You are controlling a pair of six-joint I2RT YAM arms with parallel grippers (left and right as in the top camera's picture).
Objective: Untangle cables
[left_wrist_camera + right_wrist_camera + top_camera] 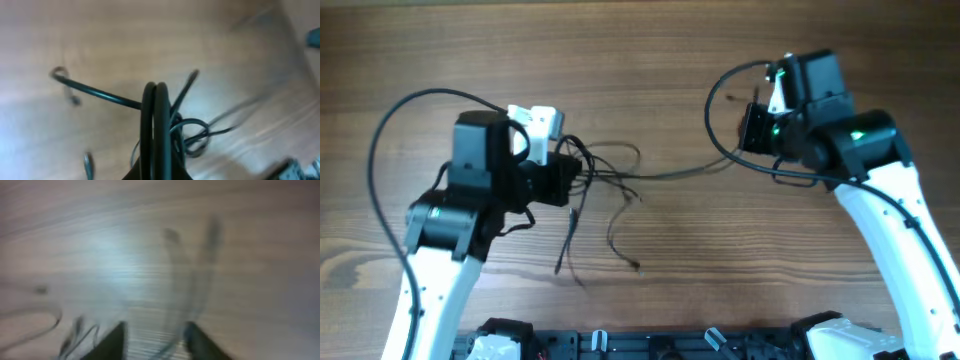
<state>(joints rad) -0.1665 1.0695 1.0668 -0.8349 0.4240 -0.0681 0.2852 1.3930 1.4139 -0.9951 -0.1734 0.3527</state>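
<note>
The cables [610,180] are thin black cords in a loose tangle at mid-table, with loose ends trailing toward the front [565,245]. My left gripper [582,172] is at the tangle's left edge. In the left wrist view its fingers [155,87] are pressed together, shut on the cables. One cord [100,93] runs off to the left and loops [192,132] lie just to the right. A single strand [680,172] stretches right toward my right gripper [746,135]. The right wrist view is blurred. There the right gripper [156,327] stands open and a faint strand [175,340] passes between its jaws.
The wooden table [650,60] fills the overhead view. Thick black arm cables [718,85] arc beside the left arm [382,140] and above the right arm. A black rail with fittings [650,345] runs along the front edge.
</note>
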